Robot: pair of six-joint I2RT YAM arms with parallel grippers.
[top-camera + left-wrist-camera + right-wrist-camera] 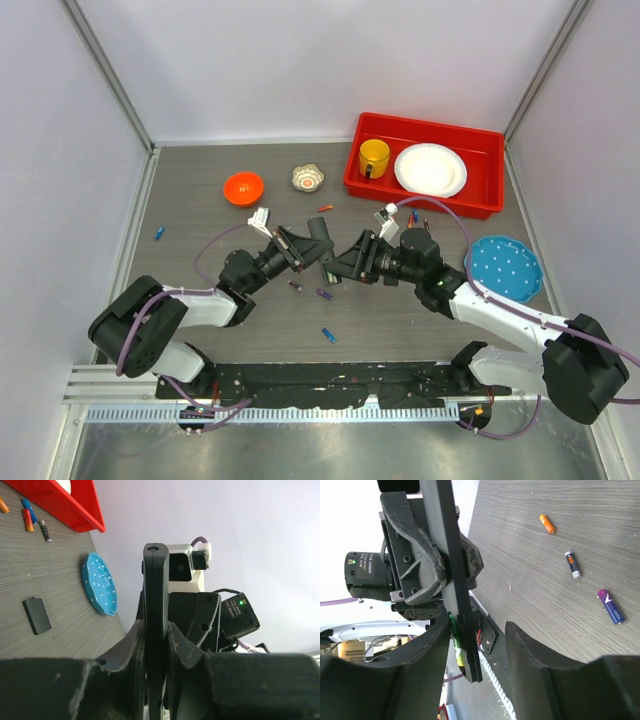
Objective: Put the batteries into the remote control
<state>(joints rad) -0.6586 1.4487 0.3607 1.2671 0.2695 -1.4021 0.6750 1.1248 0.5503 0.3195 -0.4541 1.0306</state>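
1. Your left gripper (156,635) is clamped shut on the remote control (154,590), held edge-on above the table (530,580).
2. Your right gripper (480,637) stands open around the remote control, one finger touching it.
3. Loose batteries (610,606) lie on the table.

Bench (190,210), far right: red tray (482,165) holds yellow cup (374,157) and white plate (431,169). Orange bowl (243,187) beside small fluted cup (308,177). Blue dotted dish (503,266) right.

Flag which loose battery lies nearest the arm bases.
The small blue cylindrical battery, alone, lowest in the top view; the purple battery and the dark battery lie farther up.
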